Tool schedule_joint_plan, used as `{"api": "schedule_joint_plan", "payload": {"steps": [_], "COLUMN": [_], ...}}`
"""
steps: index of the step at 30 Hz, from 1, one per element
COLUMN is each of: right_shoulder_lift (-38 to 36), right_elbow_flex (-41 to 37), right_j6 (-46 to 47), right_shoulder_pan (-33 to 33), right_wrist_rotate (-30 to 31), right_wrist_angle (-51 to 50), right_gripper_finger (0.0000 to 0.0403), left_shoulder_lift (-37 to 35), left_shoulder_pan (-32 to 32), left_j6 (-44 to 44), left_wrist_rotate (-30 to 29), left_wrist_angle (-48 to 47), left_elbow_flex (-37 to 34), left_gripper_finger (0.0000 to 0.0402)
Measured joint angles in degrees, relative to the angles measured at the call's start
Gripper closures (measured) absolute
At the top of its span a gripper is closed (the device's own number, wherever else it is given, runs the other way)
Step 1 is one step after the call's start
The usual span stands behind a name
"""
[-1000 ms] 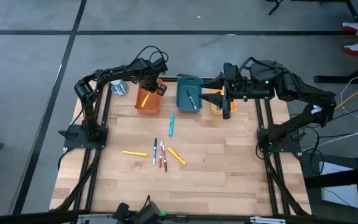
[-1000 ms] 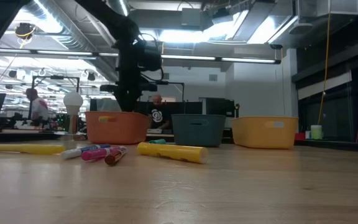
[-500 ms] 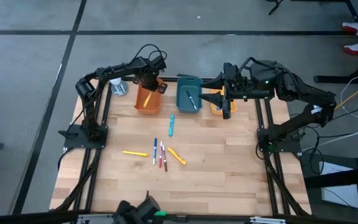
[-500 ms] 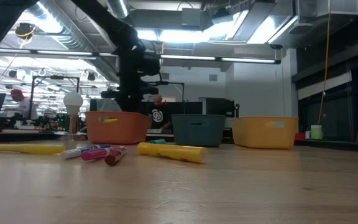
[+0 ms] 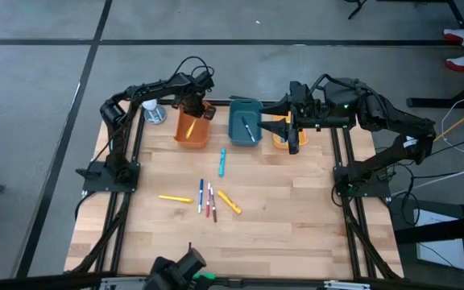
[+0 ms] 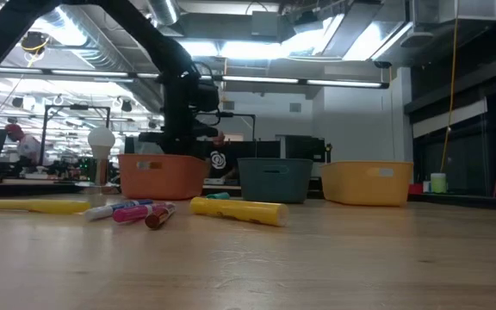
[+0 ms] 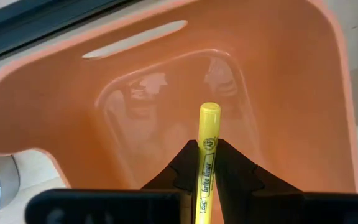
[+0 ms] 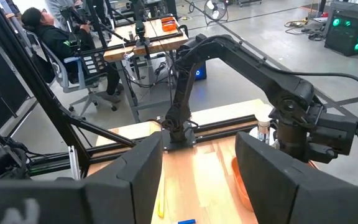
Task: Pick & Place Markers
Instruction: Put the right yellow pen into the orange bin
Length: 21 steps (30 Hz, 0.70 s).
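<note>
Fingers (image 7: pixel 191 163) on yellow marker (image 7: pixel 207 158), tip bin-ward

The left gripper (image 7: pixel 207 177), clamped on a yellow marker (image 7: pixel 207 155), hangs over the orange bin (image 5: pixel 192 129), whose walls ring it on every side; only upward is clear. Just beside it stands the teal bin (image 5: pixel 246 121). Toward the table's near edge, loose markers (image 5: pixel 209 198) lie scattered; bare wood surrounds them.

Orange bin (image 5: pixel 192 129), teal bin (image 5: pixel 245 122), perhaps yellow bin (image 6: pixel 368 183)

Left end effector (image 7: pixel 205 177) clamped; right end effector (image 8: pixel 199 162) half open.
</note>
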Motion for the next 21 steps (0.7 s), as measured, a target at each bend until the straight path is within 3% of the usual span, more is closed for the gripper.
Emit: {"api": "schedule_joint_plan", "payload": {"steps": [21], "right_shoulder_lift": [0.0], "right_elbow_flex": [0.0], "right_j6": [0.0], "right_shoulder_pan": [0.0], "right_wrist_rotate": [0.0], "right_wrist_angle": [0.0], "right_gripper_finger": [0.0202], "left_shoulder_lift": [4.3], "left_shoulder_pan": [1.1], "left_j6": [0.6], "left_wrist_rotate": [2.6], "left_wrist_angle": [0.4], "left_elbow_flex": [0.0], "left_gripper_finger": [0.0362]}}
